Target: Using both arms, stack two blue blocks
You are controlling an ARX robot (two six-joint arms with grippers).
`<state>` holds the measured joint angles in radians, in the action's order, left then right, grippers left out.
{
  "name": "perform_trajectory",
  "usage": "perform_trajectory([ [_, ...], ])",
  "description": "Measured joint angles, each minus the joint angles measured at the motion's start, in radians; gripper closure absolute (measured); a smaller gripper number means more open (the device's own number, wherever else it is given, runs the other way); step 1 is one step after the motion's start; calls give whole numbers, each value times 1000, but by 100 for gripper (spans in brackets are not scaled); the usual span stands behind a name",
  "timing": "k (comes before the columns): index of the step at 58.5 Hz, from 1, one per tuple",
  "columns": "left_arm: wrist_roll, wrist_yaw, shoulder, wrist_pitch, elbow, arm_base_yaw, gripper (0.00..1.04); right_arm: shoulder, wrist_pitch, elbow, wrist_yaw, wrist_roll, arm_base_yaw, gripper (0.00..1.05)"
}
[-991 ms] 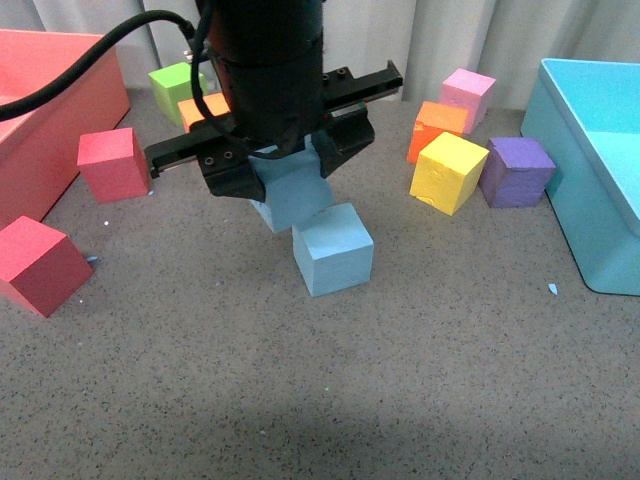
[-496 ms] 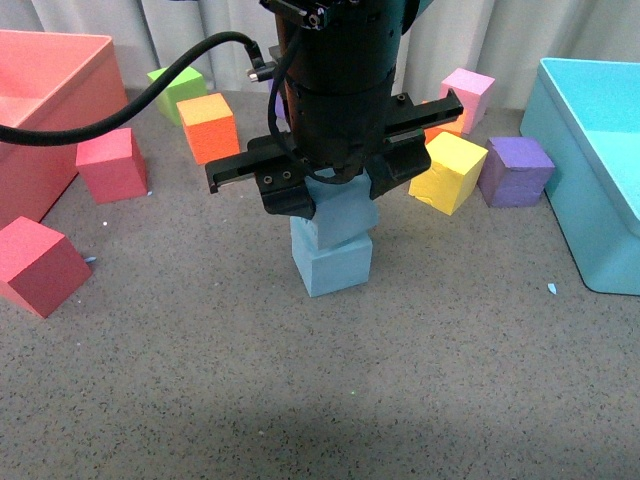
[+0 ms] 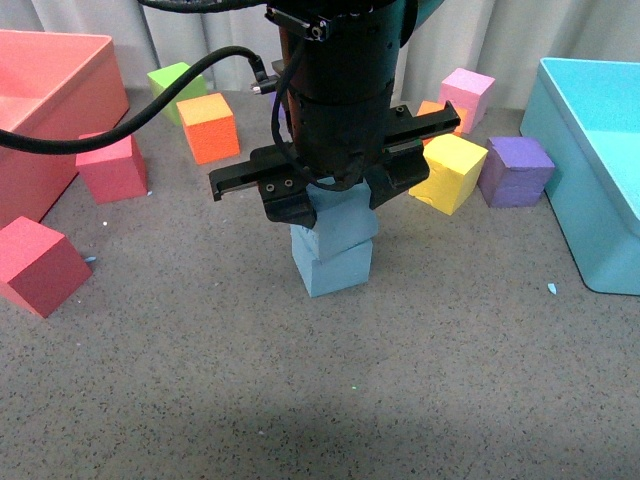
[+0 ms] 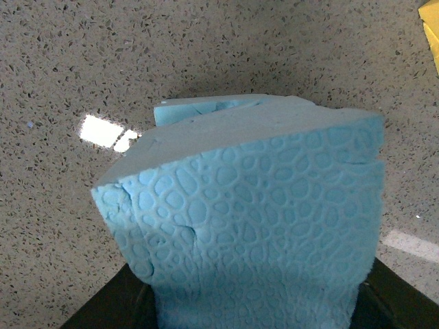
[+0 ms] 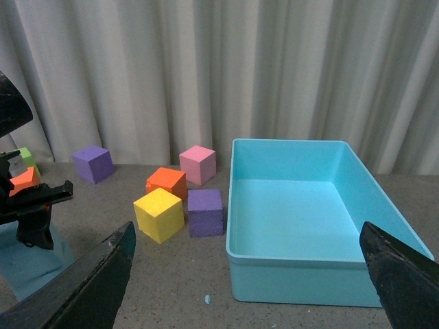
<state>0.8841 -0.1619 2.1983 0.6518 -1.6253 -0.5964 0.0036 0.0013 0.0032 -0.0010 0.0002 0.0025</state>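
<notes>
1. Front view: the left gripper (image 3: pixel 338 195) is clamped across the upper blue block (image 3: pixel 342 218), holding it right on top of the lower blue block (image 3: pixel 332 265), which sits on the grey table (image 3: pixel 300 400). From where I stand I can't tell whether the two faces are fully seated.
2. The upper block looks twisted against the lower one and a little tilted, with one corner hanging past the edge. If the jaws let go like that, I'd expect it to settle crooked or slide off.
3. In the left wrist view the held block fills the picture and only a sliver of the lower block (image 4: pixel 206 110) shows behind it. The foam may be squeezed, so it could spring back on release and nudge the stack.
4. The black fingers (image 3: pixel 290 205) hang close to the lower block's top. Opening unevenly or lifting at a slant could catch the foam and drag the lot over.
5. The right gripper (image 5: pixel 245 236) is spread wide and empty, well away and facing the cyan bin (image 5: pixel 295 274), so nothing steadies the lower block. A block falling to the right would land near the yellow cube (image 3: pixel 448 170).
</notes>
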Motion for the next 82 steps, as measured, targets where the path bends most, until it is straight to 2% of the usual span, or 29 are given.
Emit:
perform_trajectory([
  [15,-1,7,7,6,-13,1,58,0,0,0,0,0,0,9],
  [35,-21,-1,7,7,-15,6,5,0,0,0,0,0,0,9],
  [52,-42,-14,-66,-18,27,20,7,0,0,0,0,0,0,9],
  [60,-85,-21,-128,-100,73,28,7,0,0,0,0,0,0,9],
  [61,-106,-48,-134,-134,88,27,8,0,0,0,0,0,0,9],
  [65,-290,-232,-193,-454,265,35,19,0,0,0,-1,0,0,9],
  [67,-422,-302,-239,-665,409,48,26,0,0,0,-1,0,0,9],
  [75,-713,-286,-362,-1282,801,122,47,0,0,0,3,0,0,9],
  [76,-728,-282,-366,-1307,813,129,49,0,0,0,3,0,0,9],
  [79,-794,-249,-438,-1623,955,168,60,0,0,0,2,0,0,9],
  [82,-815,-230,-495,-1718,1012,195,67,0,0,0,2,0,0,9],
])
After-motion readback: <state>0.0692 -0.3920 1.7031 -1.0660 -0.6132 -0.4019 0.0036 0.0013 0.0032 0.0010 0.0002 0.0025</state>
